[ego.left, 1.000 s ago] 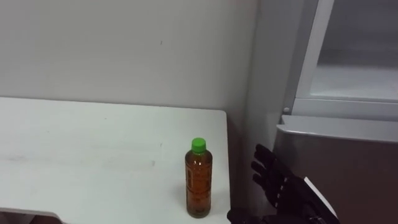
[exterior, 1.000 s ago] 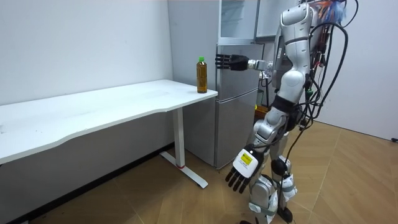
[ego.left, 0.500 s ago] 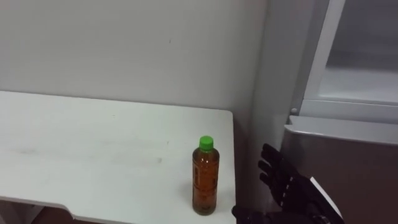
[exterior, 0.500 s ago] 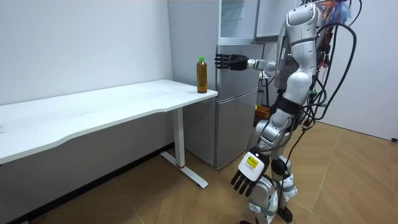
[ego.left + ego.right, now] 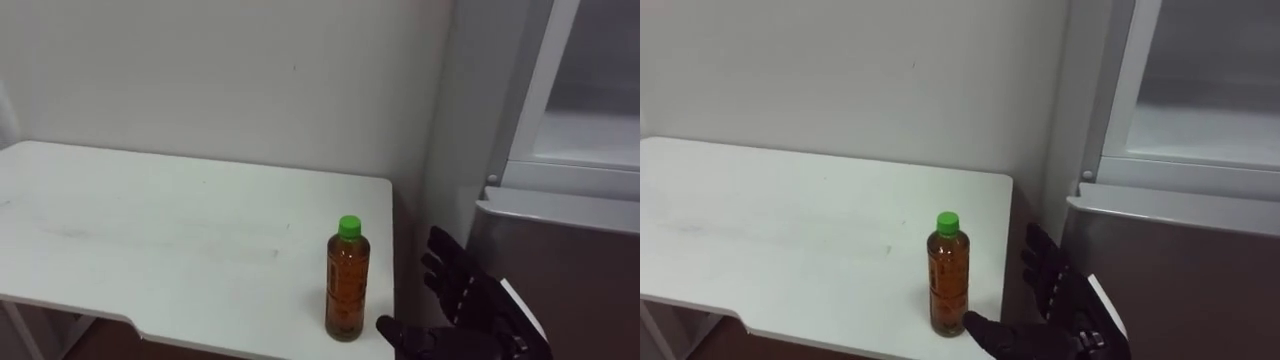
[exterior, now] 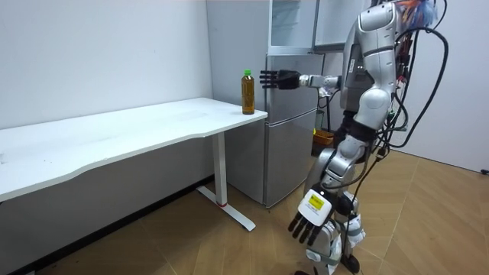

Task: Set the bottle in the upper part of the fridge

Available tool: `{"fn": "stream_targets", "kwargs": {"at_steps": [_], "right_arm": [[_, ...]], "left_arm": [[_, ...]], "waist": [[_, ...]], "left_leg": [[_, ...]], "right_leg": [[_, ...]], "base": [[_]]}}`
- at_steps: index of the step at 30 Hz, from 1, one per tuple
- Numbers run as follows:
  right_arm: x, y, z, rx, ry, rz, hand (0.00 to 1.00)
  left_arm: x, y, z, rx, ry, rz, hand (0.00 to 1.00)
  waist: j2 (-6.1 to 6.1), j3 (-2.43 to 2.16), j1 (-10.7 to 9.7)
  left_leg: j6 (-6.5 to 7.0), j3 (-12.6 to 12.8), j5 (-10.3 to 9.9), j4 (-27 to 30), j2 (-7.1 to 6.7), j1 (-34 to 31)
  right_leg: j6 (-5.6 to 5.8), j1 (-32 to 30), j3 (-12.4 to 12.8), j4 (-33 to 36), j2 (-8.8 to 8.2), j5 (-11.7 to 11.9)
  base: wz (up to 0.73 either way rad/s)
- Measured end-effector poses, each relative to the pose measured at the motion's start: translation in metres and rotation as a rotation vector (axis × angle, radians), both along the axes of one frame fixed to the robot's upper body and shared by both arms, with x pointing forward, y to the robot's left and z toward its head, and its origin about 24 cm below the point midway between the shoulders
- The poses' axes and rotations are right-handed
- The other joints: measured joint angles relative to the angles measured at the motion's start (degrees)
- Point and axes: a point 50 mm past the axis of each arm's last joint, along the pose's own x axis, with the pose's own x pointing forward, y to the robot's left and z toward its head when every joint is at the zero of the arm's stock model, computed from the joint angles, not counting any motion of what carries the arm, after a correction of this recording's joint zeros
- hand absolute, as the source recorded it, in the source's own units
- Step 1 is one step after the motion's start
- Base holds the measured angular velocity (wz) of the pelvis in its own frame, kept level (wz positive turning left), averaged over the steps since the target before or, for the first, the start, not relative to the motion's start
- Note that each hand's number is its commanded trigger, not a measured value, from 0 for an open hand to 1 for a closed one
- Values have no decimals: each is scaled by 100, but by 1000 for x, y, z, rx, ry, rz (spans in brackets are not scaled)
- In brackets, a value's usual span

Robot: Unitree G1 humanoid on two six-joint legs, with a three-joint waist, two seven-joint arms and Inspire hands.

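While it stands upright on the white table [image 5: 150, 230], the bottle [image 5: 347, 280] keeps its long axis vertical, green cap pointing straight up and base flat on the tabletop. It holds amber liquid and sits close to the table's front edge, near the corner at the robot's right, with nothing else touching it. A plain pale wall [image 5: 250, 80] runs behind the table.

Just beside the bottle, on its right, the right robot hand [image 5: 480, 315] hovers with its fingers straight and spread, released and grasping nothing. Its palm faces the bottle and its thumb reaches low toward the bottle's base; the left eye view shows a narrow gap between thumb and bottle, so they are apart. The room view shows the same arm stretched out level at bottle height, the spread fingers short of the bottle.

Beyond the hand, to the robot's right, stands the grey fridge [image 5: 570, 270], set beside the table's end. Its lower door is closed, and above it the upper compartment [image 5: 600, 130] shows a pale inside behind a white frame.

The robot stands before the fridge, and its left robot hand [image 6: 312, 218] hangs low by its leg, fingers relaxed and holding nothing
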Motion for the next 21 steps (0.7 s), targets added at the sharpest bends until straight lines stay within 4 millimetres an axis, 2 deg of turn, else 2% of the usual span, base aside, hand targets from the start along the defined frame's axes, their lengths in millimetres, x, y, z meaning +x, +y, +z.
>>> {"fn": "stream_targets", "kwargs": {"at_steps": [3,7,9,10,12,16,21], "right_arm": [[11,-4,-3,25,28,-62,0],[12,4,-3,33,27,-62,0],[13,4,-5,30,36,-72,0],[14,3,-7,27,44,-74,0],[22,1,-10,16,70,-100,0],[34,-1,-6,10,69,-144,0],[39,0,-3,-4,64,-167,0]], "left_arm": [[9,1,1,5,-24,-2,0],[12,1,1,6,-25,-8,0],[16,1,1,7,-31,-12,0],[17,1,1,7,-33,-14,0],[21,2,2,9,-42,-18,0],[17,4,2,19,-20,-25,0],[18,5,2,23,-11,-22,0]], "waist": [[-33,2,136],[-93,3,156],[-94,35,167],[-97,33,184],[-93,77,279],[-118,88,304],[-121,85,340]], "left_leg": [[9,-11,10,9,-2,-131],[9,-48,32,38,-2,-342],[13,-94,47,78,-10,-440],[14,-102,47,99,-10,-461],[21,-145,56,130,-17,-532],[46,-177,91,141,-56,-634],[54,-207,93,201,-76,-704]], "right_leg": [[-2,-123,-26,8,-2,15],[-6,-343,-70,99,-18,18],[-9,-390,-135,102,-24,19],[-10,-418,-140,113,-25,20],[-12,-476,-169,175,-40,21],[-10,-568,-195,187,-73,22],[-1,-616,-227,201,-88,27]], "base": [[2],[3],[13],[10],[8],[7],[5]]}}
